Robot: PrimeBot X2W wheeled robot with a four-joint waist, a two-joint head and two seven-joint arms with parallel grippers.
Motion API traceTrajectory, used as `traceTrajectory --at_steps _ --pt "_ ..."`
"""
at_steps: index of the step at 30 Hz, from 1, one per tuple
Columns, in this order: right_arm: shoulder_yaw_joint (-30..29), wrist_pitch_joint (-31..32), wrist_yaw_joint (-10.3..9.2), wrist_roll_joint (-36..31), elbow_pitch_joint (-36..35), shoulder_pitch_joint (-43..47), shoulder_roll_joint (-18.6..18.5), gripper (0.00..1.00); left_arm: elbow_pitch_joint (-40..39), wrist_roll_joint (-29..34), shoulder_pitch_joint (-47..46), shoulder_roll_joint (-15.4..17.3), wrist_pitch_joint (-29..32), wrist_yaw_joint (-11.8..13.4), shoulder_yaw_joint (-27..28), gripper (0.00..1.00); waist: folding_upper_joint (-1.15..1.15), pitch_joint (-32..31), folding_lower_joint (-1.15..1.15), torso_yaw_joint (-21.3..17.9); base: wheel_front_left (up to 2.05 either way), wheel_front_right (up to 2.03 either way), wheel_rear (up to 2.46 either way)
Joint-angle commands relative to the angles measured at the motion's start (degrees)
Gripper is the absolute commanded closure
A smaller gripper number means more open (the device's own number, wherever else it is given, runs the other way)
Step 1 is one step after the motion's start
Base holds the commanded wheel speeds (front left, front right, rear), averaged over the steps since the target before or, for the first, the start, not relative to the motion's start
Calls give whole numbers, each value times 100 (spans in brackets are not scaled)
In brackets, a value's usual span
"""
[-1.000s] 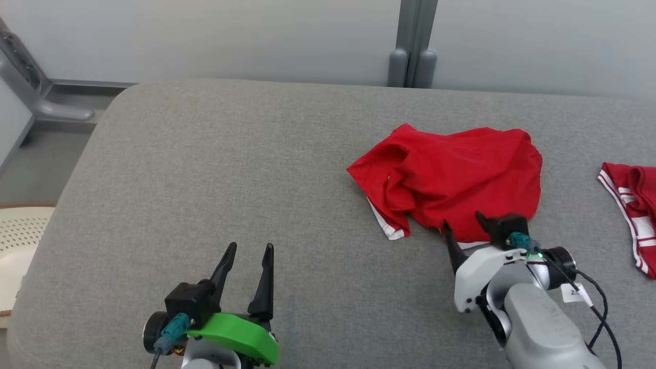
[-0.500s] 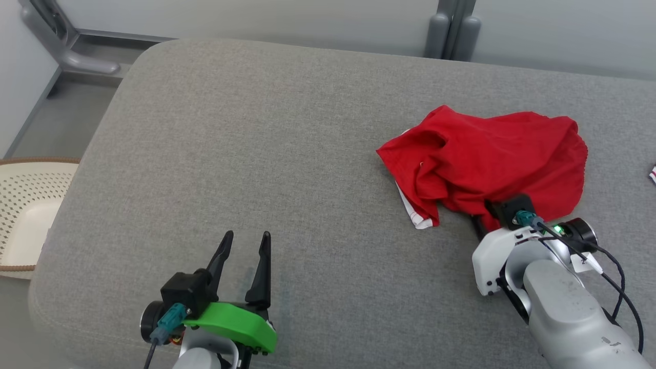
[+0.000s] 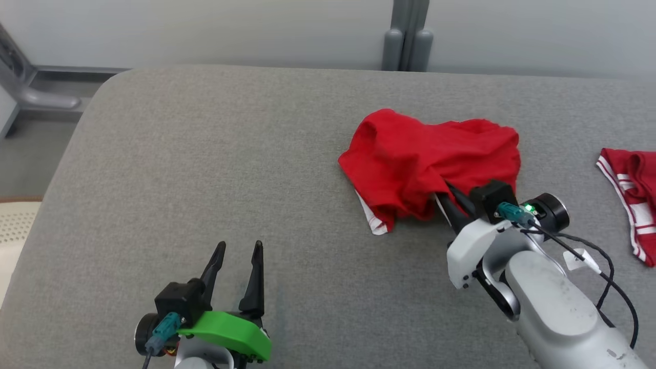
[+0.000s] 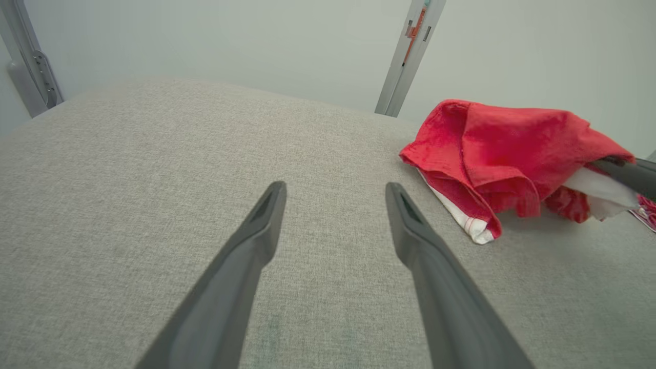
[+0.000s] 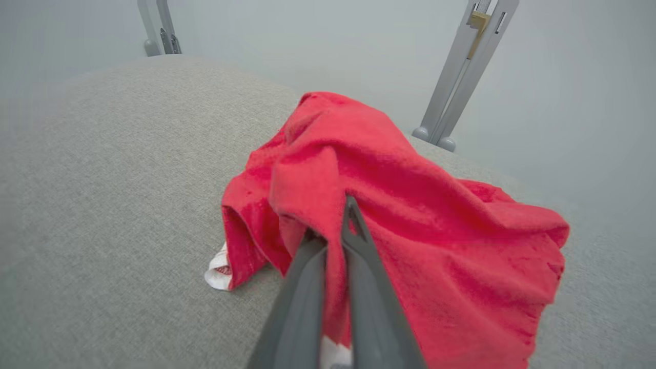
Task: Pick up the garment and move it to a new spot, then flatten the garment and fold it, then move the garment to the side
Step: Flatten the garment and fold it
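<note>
Nearest, at the lower left of the head view: left tool (image 3: 238,247) spread wide, nothing between its fingers, parked over bare grey tabletop (image 3: 205,154) and well apart from the cloth. At the lower right: right tool (image 3: 450,201) pinched narrow on a fold at the near edge of the red garment (image 3: 425,159), fingertips buried in the cloth, apparently gripping more than one layer. Right of centre, crumpled in a heap: that garment, with a white-striped hem (image 3: 371,219) poking out at its lower left corner and resting on the tabletop. For the lift: raise straight up first, slowly, high enough to clear the hem off the tabletop, and only then carry leftward toward the open stretch at the centre of the frame. No dragging, since that is likely to bunch the heap further and make the flattening harder. Worth watching the pinch in the right wrist view for a thin fold slipping out under the weight of the rest. Nothing lying in the path to the left. Farther out, at the right edge: a second red striped garment (image 3: 633,200), near but not touching, best left undisturbed by swinging away from it. At the left edge, off the tabletop, a pale perforated basket (image 3: 13,225); at the top, grey posts (image 3: 407,41) against a pale wall.
</note>
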Motion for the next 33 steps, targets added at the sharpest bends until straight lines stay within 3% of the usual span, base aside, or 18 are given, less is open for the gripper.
traceTrajectory --at_steps 1,8,13,18,29,30,31,33 --pt "128 208 -11 130 -413 245 -157 100 -24 -20 74 52 -46 37 28 0 0 -234 0 -299 0 0 0" --pt "90 1242 -11 610 -2652 1008 -717 100 -111 -33 52 49 -38 49 47 0 0 -219 0 -354 0 0 0" --pt "-119 1635 -10 506 -3064 915 -832 100 -134 -33 -112 20 -40 16 14 0 0 7 0 -74 0 0 0" --pt "-209 1718 -11 516 -2315 343 -861 100 -104 -40 -284 -30 -37 -12 -32 0 0 311 0 358 0 0 0" --pt "-243 1260 -11 300 368 -1401 -852 100 -127 -47 -543 -127 -34 -98 -43 0 0 932 0 1143 0 0 0" --pt "-262 1152 -11 279 600 -1515 -831 93 -122 -38 -551 -133 -34 -100 -44 0 0 947 0 1181 0 0 0" --pt "-286 1106 -11 275 783 -1587 -804 76 -121 -35 -554 -138 -34 -97 -37 0 0 951 0 1195 0 0 0" --pt "-322 992 -11 303 1164 -1703 -747 53 -104 -25 -536 -148 -34 -103 -23 0 0 939 0 1204 0 0 0"
